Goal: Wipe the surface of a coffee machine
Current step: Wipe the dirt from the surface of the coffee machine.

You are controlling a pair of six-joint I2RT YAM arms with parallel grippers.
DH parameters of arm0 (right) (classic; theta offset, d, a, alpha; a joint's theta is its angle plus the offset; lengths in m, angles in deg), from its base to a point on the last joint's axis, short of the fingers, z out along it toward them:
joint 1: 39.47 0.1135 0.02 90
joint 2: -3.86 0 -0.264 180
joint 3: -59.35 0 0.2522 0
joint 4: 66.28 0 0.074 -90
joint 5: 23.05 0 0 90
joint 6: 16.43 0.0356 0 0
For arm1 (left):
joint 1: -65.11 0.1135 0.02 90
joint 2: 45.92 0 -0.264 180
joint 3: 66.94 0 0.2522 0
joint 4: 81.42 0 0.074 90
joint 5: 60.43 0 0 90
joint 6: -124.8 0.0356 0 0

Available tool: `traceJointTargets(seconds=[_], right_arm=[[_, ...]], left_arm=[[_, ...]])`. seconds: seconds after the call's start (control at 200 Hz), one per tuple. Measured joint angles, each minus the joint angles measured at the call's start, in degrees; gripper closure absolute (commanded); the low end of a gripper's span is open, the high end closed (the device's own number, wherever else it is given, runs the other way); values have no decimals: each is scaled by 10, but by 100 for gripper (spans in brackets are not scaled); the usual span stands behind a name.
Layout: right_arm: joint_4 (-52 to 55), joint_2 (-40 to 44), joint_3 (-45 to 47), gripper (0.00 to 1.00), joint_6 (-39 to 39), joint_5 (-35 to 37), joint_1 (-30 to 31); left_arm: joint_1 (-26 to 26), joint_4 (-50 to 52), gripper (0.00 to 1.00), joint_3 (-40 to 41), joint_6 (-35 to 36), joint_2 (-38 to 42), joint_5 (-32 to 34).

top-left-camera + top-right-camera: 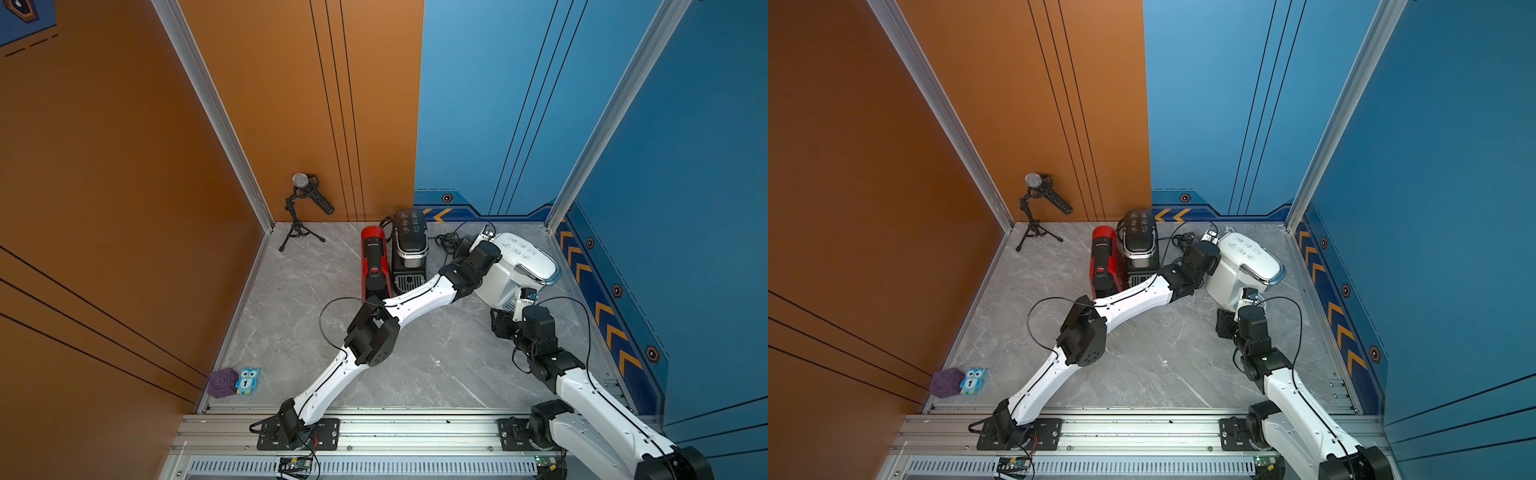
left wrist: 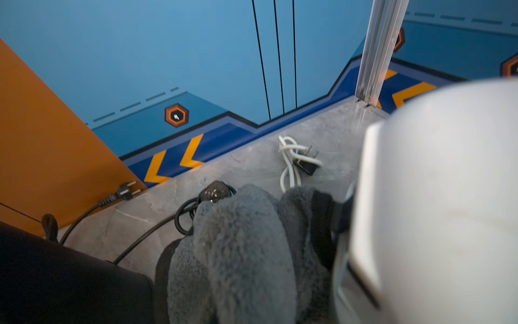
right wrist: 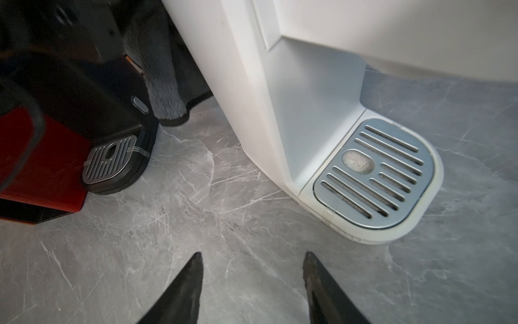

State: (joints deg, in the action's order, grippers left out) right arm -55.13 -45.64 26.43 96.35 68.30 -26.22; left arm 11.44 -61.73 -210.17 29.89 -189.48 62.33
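**Rail up front, cloth beside the white coffee machine**

Closest in both top views runs the metal rail that carries both arm bases. Beyond it, on the grey marble tabletop, a red coffee machine and a black coffee machine stand side by side at the back. The white coffee machine stands apart to their right. A microphone on its tripod stands in the back left corner. A purple cube and an owl toy sit front left.

From the left wrist, the left gripper is clamped on a fluffy grey cloth that hides its fingertips. The grey cloth sits just beside the white coffee machine's flank; I cannot tell whether they touch. Power cords lie behind.

From the right wrist, the right gripper hangs half spread and empty over bare tabletop, near the white coffee machine's drip tray.
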Motion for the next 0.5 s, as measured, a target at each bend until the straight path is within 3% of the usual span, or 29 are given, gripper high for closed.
traceJointTargets(seconds=[0.165, 0.5], right_arm=[[0, 0, 0, 42, 0, 0, 0], [0, 0, 0, 42, 0, 0, 0]], left_arm=[[3, 19, 100, 68, -50, 0, -53], [17, 23, 100, 77, -84, 12, -113]])
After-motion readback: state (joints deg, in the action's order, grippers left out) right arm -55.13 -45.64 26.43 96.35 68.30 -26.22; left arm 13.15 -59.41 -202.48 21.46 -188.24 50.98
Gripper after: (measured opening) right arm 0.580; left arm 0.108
